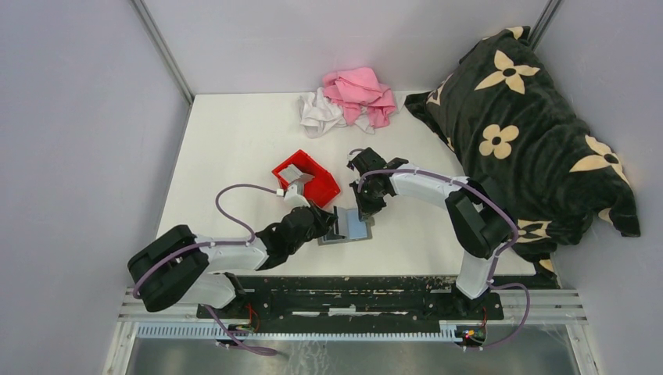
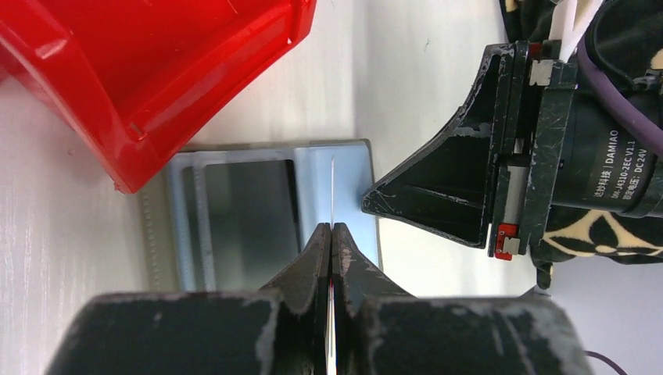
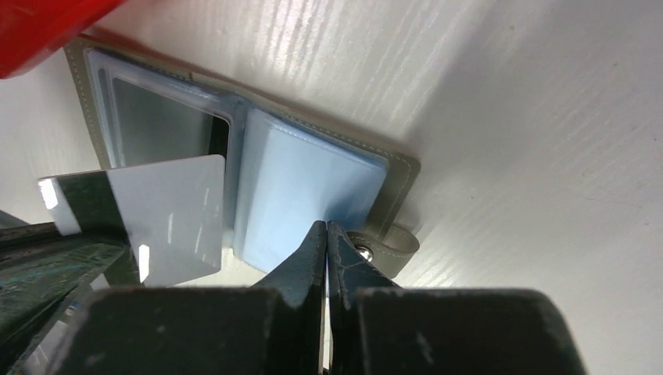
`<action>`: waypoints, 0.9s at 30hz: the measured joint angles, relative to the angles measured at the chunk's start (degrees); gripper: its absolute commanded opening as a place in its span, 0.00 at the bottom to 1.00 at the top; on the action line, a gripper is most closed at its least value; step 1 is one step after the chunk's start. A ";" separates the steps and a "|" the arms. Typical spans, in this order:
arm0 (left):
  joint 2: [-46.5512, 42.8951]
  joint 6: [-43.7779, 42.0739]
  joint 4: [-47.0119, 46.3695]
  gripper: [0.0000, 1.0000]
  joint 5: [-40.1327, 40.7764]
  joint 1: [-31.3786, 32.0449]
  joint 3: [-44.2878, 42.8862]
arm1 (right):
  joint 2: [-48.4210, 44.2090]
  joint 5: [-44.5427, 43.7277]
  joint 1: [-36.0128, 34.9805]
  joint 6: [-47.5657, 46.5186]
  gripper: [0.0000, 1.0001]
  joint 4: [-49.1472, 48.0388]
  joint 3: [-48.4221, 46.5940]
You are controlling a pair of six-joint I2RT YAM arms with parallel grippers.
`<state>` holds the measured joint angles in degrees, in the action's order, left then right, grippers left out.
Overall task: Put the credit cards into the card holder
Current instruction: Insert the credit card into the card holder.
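The left arm lies low, stretched forward and rightward from its base. The left fingers [image 2: 329, 244] are clamped on 1 thin light grey rectangular credit card [image 3: 168, 215], held on edge over the flat dark grey folding card holder [image 1: 349, 229]. The card holder lies open on the white bench [image 1: 234, 141], its bluish-grey pockets facing up. The right arm folds at its elbow and reaches leftward, wrist tipped down. The right fingers [image 3: 326, 239] are pressed together at the holder's edge, perhaps nipping a pocket lip. Just beyond sits a red plastic bin [image 1: 322, 187]. At the back lie 2 crumpled cloths, pink [image 1: 360, 94] and white [image 1: 319, 115], and a black flowered blanket [image 1: 524, 133] at right.
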<state>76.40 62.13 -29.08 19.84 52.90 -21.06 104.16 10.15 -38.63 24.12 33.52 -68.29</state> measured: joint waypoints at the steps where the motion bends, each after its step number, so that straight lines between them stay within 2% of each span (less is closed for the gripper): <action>1: 0.22 0.00 0.00 0.03 0.22 0.00 0.00 | 0.39 -0.44 0.00 0.00 0.03 0.26 -0.09; 12: 1.38 0.02 -0.33 0.03 1.33 0.00 0.00 | 1.77 -2.91 0.00 0.04 0.02 1.31 -0.37; 27: 7.37 0.02 -3.19 0.03 1.11 0.00 -2.08 | 1.97 -3.37 0.00 0.02 0.01 1.92 -0.39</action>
<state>83.77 62.15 -32.27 20.95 52.90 -23.14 106.13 6.79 -38.63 24.14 35.44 -68.69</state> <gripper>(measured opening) 0.046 0.017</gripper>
